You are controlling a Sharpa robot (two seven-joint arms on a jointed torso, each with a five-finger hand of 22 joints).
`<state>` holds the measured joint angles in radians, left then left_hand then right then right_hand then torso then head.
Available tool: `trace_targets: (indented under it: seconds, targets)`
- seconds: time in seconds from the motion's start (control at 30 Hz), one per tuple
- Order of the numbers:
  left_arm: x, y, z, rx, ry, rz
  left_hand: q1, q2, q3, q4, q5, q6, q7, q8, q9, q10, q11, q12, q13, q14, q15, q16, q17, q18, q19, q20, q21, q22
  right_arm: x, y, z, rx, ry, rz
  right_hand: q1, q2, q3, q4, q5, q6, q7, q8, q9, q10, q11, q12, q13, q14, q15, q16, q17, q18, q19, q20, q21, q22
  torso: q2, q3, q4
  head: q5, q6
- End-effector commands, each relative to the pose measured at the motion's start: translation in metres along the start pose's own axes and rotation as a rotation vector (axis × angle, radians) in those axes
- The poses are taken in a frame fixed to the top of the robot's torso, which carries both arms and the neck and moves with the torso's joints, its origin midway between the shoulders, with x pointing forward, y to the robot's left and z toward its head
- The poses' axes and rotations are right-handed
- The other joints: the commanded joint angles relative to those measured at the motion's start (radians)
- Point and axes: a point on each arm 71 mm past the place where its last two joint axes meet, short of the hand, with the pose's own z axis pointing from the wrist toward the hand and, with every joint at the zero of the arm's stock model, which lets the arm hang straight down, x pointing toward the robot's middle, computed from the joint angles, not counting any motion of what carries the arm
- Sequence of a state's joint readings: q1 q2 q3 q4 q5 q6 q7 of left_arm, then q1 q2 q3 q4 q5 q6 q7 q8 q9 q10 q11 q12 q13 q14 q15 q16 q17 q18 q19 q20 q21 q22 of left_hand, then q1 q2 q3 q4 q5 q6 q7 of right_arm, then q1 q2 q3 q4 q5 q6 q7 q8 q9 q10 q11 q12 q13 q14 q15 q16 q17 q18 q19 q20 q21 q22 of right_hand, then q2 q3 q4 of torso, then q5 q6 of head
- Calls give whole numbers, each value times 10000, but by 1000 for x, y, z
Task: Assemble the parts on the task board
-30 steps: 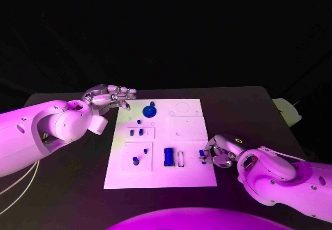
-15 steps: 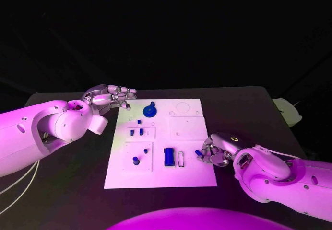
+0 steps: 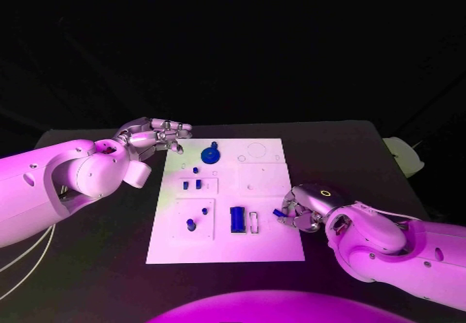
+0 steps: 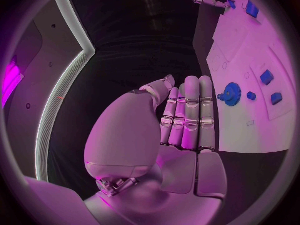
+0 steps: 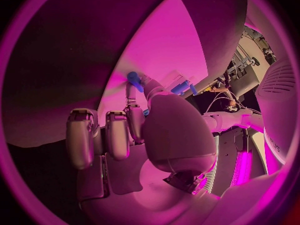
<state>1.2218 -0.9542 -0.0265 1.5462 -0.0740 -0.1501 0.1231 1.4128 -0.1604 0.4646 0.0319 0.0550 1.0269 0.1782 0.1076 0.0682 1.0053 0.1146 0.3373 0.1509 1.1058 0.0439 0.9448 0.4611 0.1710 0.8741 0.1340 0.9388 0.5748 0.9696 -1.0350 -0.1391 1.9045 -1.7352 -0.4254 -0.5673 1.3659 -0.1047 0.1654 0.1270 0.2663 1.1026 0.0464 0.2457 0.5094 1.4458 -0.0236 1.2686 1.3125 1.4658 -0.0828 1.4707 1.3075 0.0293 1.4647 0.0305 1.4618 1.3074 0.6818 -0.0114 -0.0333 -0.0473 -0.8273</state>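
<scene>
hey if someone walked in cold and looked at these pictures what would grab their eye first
Likely the white task board in the middle of the black table, dotted with small blue parts, a blue gear near its far end. Next, the right hand at the board's right edge, pinching a small blue part. The left hand hovers off the far-left corner, holding nothing.

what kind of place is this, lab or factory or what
Probably a robotics lab or demo booth. A white task board with small blue parts, such as a gear, lies on a black table between two robot hands, left and right, under coloured light in dark surroundings.
</scene>
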Motion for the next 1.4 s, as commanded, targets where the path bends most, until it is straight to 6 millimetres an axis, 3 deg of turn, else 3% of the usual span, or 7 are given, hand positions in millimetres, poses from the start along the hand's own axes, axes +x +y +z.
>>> trace_targets:
  seconds: [0.03,0.4,1.0,1.3,1.4]
  targets:
    - [2,-1,0,39,208,-61,-25,63,-36,20,-23,-74,-10,37,3,-64,19,68,14,-65,-13,43,-16,127,28,44,-39,-17,11,-4,-2,205,669,-706,318,72,513,-351,367,113,-2,-59,-7,-25,-44,-6,656,708,-54,-10,919,-49,599,-63,-41,2313,0,-1,-1,-2,-5]
    - [3,-1,0,33,231,-56,-15,69,-32,17,-23,-75,-12,39,3,-68,17,75,14,-66,-15,45,-17,128,30,44,-42,-19,2,9,-7,-90,34,-133,-42,-34,1378,-616,894,155,-36,-55,72,41,-64,24,679,736,-67,57,1038,-83,669,-68,123,2359,-3,1,2,-9,11]
    - [5,-1,0,39,275,-60,-15,69,-32,17,-23,-75,-12,39,3,-68,17,75,14,-66,-15,45,-17,128,30,44,-42,-19,-9,37,-10,-455,-423,1671,-714,-181,1803,-489,1003,118,-45,-40,171,110,-71,91,727,753,-73,105,1118,-101,704,-75,204,2382,3,1,1,9,33]
    - [5,-1,0,28,309,-64,-6,82,-29,19,-23,-79,-11,45,3,-76,16,95,17,-67,-17,53,-20,130,36,44,-50,-25,1,46,-2,-328,312,2107,-1583,-285,1801,17,941,149,-26,-38,211,146,-50,132,759,759,-52,119,1143,-102,708,-59,212,2383,13,19,2,27,29]
    - [6,-1,0,21,316,-64,-6,82,-29,19,-23,-79,-11,45,3,-76,16,95,17,-67,-17,53,-20,130,36,44,-50,-25,3,47,1,-282,507,2160,-1932,-292,1750,273,920,192,-31,-21,229,167,-52,163,780,762,-52,128,1157,-104,712,-56,222,2386,-1,3,-2,20,19]
